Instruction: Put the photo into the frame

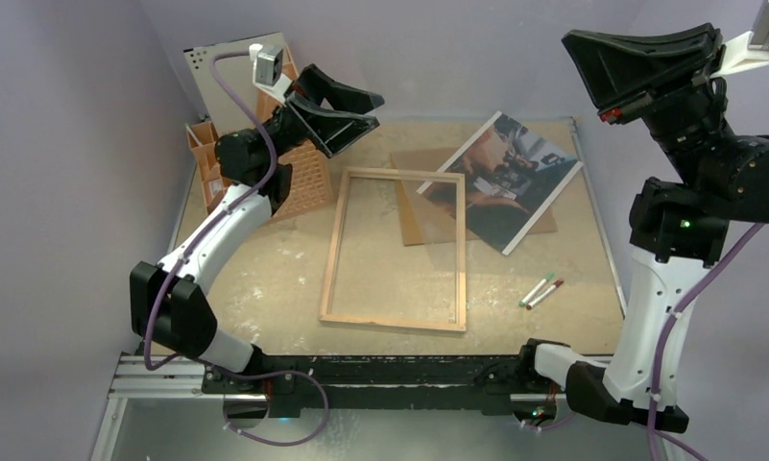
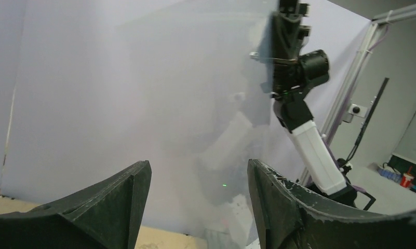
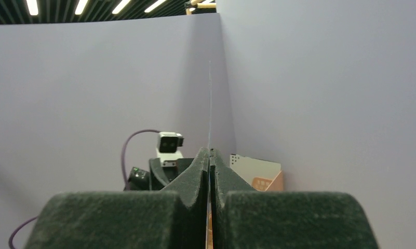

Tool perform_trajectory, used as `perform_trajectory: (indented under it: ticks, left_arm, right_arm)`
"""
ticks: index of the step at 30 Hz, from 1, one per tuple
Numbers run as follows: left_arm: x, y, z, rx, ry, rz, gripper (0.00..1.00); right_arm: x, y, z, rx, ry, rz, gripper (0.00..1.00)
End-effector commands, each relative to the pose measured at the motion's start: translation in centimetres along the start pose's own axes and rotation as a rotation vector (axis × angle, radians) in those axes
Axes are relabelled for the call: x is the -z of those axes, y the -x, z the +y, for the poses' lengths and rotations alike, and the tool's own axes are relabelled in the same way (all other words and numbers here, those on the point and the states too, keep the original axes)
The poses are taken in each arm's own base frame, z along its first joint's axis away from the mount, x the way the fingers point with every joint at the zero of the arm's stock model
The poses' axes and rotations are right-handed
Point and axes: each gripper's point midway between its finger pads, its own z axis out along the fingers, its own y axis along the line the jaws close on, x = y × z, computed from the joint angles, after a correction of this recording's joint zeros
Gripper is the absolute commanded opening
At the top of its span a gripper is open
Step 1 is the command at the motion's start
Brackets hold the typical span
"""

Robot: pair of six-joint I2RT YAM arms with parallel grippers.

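The frame (image 1: 334, 252) lies flat at the table's middle, light wood back rim up. The photo (image 1: 515, 178) lies picture side up at the back right, slanted, partly on the brown hardboard backing (image 1: 428, 161). My right gripper (image 1: 591, 72) is raised high at the right, shut on a thin clear pane; it shows edge-on as a fine line (image 3: 210, 104) rising from the right gripper's (image 3: 210, 155) closed jaws. From the left wrist the pane is a hazy sheet (image 2: 195, 104). My left gripper (image 1: 369, 110) is open and empty, held up at the back left (image 2: 198, 171).
A brown lattice rack (image 1: 303, 182) and a white perforated panel (image 1: 231, 67) stand at the back left, under my left arm. Two markers (image 1: 541, 290) lie at the front right. Purple walls close in the back and sides.
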Motion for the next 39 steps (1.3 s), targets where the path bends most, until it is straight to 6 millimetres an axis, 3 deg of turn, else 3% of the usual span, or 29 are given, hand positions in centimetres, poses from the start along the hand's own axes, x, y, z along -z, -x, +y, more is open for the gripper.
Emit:
perform_trajectory:
  ticks: [1,5,12,17,22,29,31,32,36,39]
  left_arm:
    - [-0.7,0.4,-5.8,-0.052,-0.129,-0.009,0.68]
    - [-1.6,-1.0,-6.7,-0.014,-0.151,0.016,0.62]
    - [-1.6,-2.5,-6.1,0.013,-0.106,0.045,0.46]
    - [-0.6,-3.0,-6.4,-0.003,-0.081,0.031,0.47]
    - [-1.0,-4.0,-7.0,0.008,-0.112,0.036,0.45]
    - [-1.3,-4.6,-6.8,-0.009,-0.118,0.057,0.01]
    - [-1.4,-4.2,-6.9,-0.030,-0.117,0.046,0.00]
    - [-1.5,-4.0,-7.0,-0.033,-0.117,0.045,0.00]
    - [-2.3,-2.7,-7.4,-0.032,-0.115,0.050,0.00]
    - [-2.9,-1.0,-6.3,-0.027,-0.057,0.050,0.00]
  right_arm:
    - [-0.2,0.9,-0.6,-0.035,-0.021,-0.069,0.00]
    - [-0.1,0.5,-1.3,-0.053,-0.037,-0.082,0.00]
    - [0.3,0.9,-1.8,-0.060,-0.076,-0.125,0.00]
    - [0.7,1.5,-2.2,-0.060,-0.112,-0.183,0.00]
    - [0.9,1.3,-2.1,-0.088,-0.097,-0.197,0.00]
    - [1.3,0.2,-3.0,-0.136,-0.133,-0.187,0.00]
    - [1.6,-1.6,-3.4,-0.160,-0.141,-0.118,0.00]
    - [2.0,-2.5,-3.7,-0.157,-0.153,-0.095,0.03]
    - [3.8,-6.1,-4.3,-0.131,-0.172,-0.020,0.41]
    - [4.8,-8.7,-4.2,-0.115,-0.133,0.054,0.57]
